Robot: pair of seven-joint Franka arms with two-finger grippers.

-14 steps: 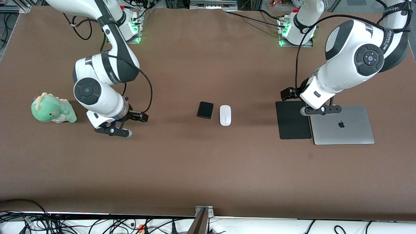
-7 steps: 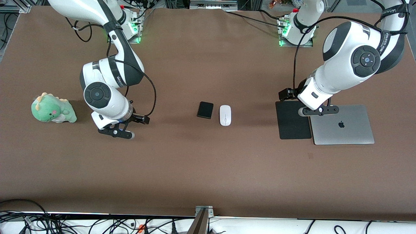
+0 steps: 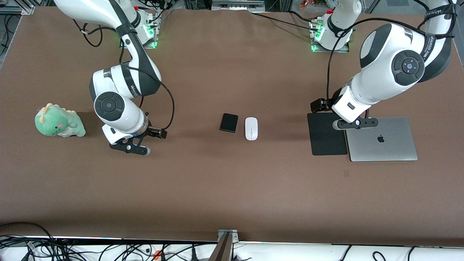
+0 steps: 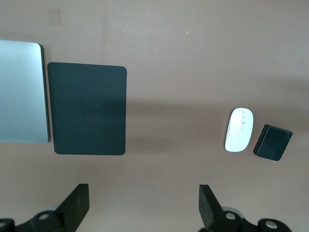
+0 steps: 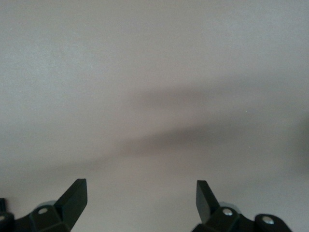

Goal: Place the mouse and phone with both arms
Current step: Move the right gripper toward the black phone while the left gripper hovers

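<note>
The white mouse and the small black phone lie side by side in the middle of the table, the phone toward the right arm's end. Both show in the left wrist view, the mouse beside the phone. My left gripper is open and empty above the seam between the black mat and the laptop; in its wrist view its gripper frames bare table. My right gripper is open and empty over bare table; its wrist view shows its gripper over brown surface only.
A green plush dinosaur sits at the right arm's end. A closed silver laptop and a large flat black mat lie side by side at the left arm's end. Cables run along the table's near edge.
The right arm has come down a little, then stopped. The left gripper shifted slightly toward the mat. Mouse and phone have not moved.
</note>
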